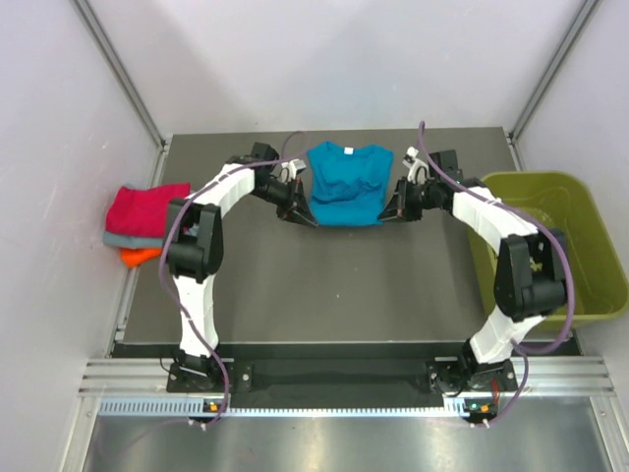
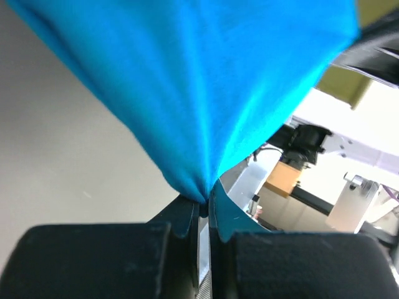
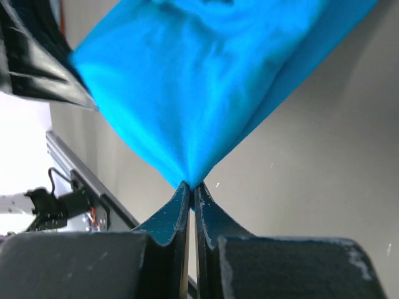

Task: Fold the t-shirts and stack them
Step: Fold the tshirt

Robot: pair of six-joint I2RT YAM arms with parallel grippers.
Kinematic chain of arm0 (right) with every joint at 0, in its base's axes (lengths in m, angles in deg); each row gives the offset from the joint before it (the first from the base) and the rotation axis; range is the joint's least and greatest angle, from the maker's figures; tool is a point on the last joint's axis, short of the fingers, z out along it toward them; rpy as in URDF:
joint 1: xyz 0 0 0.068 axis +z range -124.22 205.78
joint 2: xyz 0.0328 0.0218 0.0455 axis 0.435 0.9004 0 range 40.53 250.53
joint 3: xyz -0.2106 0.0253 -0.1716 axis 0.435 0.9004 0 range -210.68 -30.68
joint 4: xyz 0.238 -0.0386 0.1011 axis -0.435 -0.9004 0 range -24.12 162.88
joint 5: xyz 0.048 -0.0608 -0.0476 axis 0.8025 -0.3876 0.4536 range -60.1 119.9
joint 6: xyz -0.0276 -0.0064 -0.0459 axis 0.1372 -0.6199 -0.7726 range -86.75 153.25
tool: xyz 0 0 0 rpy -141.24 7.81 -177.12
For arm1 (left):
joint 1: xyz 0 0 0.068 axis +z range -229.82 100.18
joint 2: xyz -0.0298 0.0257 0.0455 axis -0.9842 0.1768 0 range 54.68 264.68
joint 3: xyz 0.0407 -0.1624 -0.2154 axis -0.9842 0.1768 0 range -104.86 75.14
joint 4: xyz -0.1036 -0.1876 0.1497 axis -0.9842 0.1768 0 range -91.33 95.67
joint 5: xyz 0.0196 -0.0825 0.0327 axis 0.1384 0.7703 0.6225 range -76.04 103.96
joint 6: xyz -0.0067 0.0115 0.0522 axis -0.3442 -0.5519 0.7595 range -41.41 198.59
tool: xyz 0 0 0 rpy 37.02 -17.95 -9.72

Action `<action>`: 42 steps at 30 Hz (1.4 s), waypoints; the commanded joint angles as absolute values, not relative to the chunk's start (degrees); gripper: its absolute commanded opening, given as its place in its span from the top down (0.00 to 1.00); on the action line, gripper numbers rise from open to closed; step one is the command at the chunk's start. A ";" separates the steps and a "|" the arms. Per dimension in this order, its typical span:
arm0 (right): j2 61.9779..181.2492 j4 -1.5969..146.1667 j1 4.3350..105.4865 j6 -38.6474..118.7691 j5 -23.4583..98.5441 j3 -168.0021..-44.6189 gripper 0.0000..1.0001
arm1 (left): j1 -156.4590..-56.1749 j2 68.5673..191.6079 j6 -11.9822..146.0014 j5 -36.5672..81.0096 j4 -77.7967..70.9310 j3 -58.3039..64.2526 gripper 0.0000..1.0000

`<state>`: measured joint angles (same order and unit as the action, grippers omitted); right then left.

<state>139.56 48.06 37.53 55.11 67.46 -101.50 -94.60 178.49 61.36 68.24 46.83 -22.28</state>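
A teal-blue t-shirt (image 1: 346,184) is spread between my two grippers at the far middle of the table, collar away from me. My left gripper (image 1: 306,218) is shut on its near left corner; the pinched cloth (image 2: 206,124) shows in the left wrist view, bunched at the fingertips. My right gripper (image 1: 389,216) is shut on its near right corner; the cloth (image 3: 193,93) rises from the closed tips in the right wrist view. A folded stack lies at the table's left edge: magenta-red shirt (image 1: 145,206) on top, grey (image 1: 122,239) under it, orange (image 1: 140,256) at the bottom.
An olive-green plastic bin (image 1: 580,221) stands at the right edge of the dark table (image 1: 334,285). Metal frame posts and pale walls close in the back and sides.
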 commanded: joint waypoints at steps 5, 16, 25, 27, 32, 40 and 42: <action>131.51 45.37 36.42 52.67 67.52 -94.23 1.00 | -95.81 168.33 65.58 67.84 47.80 -16.71 1.00; 127.46 45.55 35.10 52.50 67.86 -93.51 1.00 | -99.23 162.71 66.45 65.38 46.31 -11.61 1.00; 121.57 40.71 35.63 51.35 67.96 -95.89 1.00 | -101.09 156.47 67.78 59.24 46.84 -13.62 1.00; 120.69 41.76 35.72 51.44 67.17 -96.76 1.00 | -101.17 155.67 68.30 56.34 44.91 -15.81 1.00; 121.39 45.01 35.63 51.62 64.89 -99.94 1.00 | -101.26 150.49 68.49 45.10 36.40 -15.57 1.00; 126.57 43.53 34.93 50.83 64.88 -109.84 1.00 | -101.17 151.62 68.30 42.70 36.19 -19.77 1.00; 127.19 43.26 35.01 50.74 65.06 -110.31 1.00 | -101.17 152.59 69.09 43.31 37.86 -21.01 1.00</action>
